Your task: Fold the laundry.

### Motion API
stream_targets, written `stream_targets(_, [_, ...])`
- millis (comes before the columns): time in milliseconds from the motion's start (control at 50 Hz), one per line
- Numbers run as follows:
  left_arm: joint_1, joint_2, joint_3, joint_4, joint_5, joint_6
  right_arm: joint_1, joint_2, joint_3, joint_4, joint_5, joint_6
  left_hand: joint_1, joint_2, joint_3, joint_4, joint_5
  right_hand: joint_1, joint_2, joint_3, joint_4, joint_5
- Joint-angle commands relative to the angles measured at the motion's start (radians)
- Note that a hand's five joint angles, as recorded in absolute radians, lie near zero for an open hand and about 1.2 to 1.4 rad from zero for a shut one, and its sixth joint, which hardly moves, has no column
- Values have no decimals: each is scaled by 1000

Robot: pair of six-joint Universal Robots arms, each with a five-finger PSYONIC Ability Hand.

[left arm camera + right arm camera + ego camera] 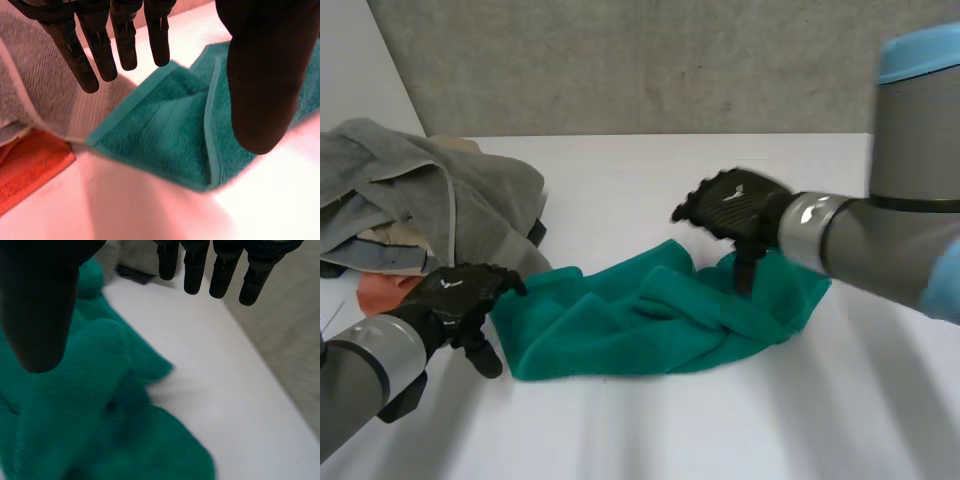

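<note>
Towel [660, 320]: green, unfolded, bunched in a long loose heap on table [740, 430], with ridges and creases all over.
Towel, left end: hemmed edge and one corner lie flat on table. A flap is doubled over along a hem (left wrist view).
Towel, right end: rumpled and raised into soft humps.
Left hand [455, 295]: at towel's left end, just beside its edge. Fingers [100, 50] are straight and spread away from thumb, with nothing held. Fingertips hang over towel's corner and the grey cloth next to it.
Right hand [735, 205]: above towel's right end. Fingers [194, 270] are straight with thumb apart, and it grips nothing. Thumb points down at towel; can't tell if it touches. Fingers are over bare table past towel's far edge.
Grey pile [430, 200]: heap of grey cloths left of towel and further back. Its near edge is just beside towel's left corner.
Orange cloth [380, 290]: left of towel, sticking out from under grey pile, close to left hand.
Left arm: reaches towel from its near left side.
Right arm: reaches over towel's right end.
</note>
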Motion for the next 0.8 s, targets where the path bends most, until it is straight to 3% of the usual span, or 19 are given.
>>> stream_targets(20, [56, 17, -43, 34, 67, 1, 97, 187, -153, 56, 62, 90, 14, 20, 19, 30, 38, 102, 61, 59, 63, 54])
stream_targets(180, [74, 31, -56, 41, 61, -16, 178, 331, -226, -19, 187, 125, 8, 15, 13, 24, 32, 105, 64, 62, 66, 57])
stream_targets(260, [82, 35, -56, 44, 65, -22, 194, 385, -251, -84, 255, 96, -1, 6, 5, 15, 23, 263, 222, 220, 224, 215])
stream_targets(320, [82, 34, -53, 52, 68, -31, 198, 390, -285, -114, 283, 79, -10, -3, -4, 6, 15, 1118, 1077, 1075, 1079, 1070])
stream_targets(340, [80, 32, -53, 55, 70, -33, 198, 384, -297, -120, 283, 84, -10, -3, -4, 6, 15, 1168, 1127, 1125, 1129, 1120])
stream_targets(420, [74, 31, -45, 77, 77, -42, 189, 283, -302, -139, 272, 130, -33, -26, -28, -17, -9, 1168, 1127, 1125, 1129, 1121])
stream_targets(580, [63, -34, 12, 109, 81, -54, 134, -44, -121, -317, 151, 191, -121, -114, -116, -105, -97, 1168, 1127, 1125, 1129, 1121])
stream_targets(800, [17, -182, 93, 89, 88, -116, 79, -316, -6, -392, 123, 300, -213, -206, -208, -197, -189, 1168, 1127, 1125, 1129, 1121])
